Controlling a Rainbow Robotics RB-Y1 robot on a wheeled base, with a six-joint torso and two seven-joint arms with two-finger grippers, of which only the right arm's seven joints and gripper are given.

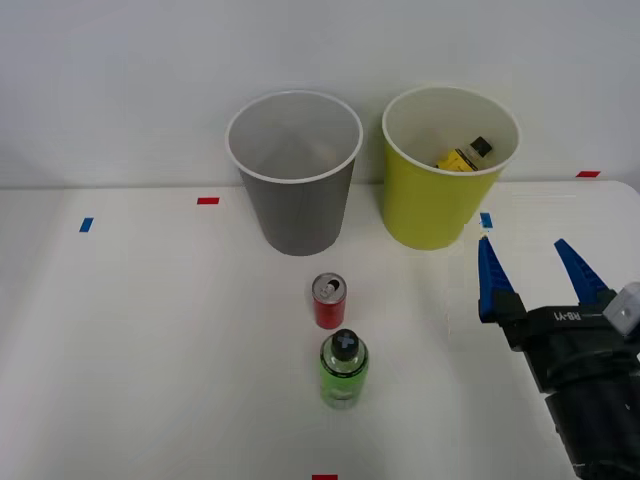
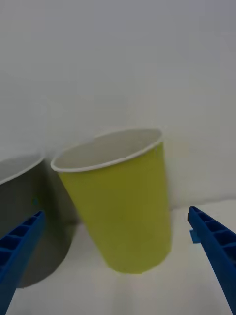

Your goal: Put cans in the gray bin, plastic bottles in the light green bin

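A short red can (image 1: pixel 329 301) with a silver top stands upright on the white table, in front of the gray bin (image 1: pixel 294 180). Just nearer stands a clear green plastic bottle (image 1: pixel 344 369) with a black cap. A yellow bottle (image 1: pixel 463 156) lies inside the light green bin (image 1: pixel 437 190), which stands to the right of the gray one. My right gripper (image 1: pixel 530 265) hovers open and empty in front of the light green bin, to the right of the can and green bottle. The wrist view looks at the light green bin (image 2: pixel 123 206) between my blue fingers (image 2: pixel 214 246), with the gray bin (image 2: pixel 34 216) beside it.
Small red tape marks (image 1: pixel 208 201) and blue tape marks (image 1: pixel 86 225) dot the white table (image 1: pixel 150 350). A pale wall rises right behind the bins. Open table surface stretches to the left of the can and bottle.
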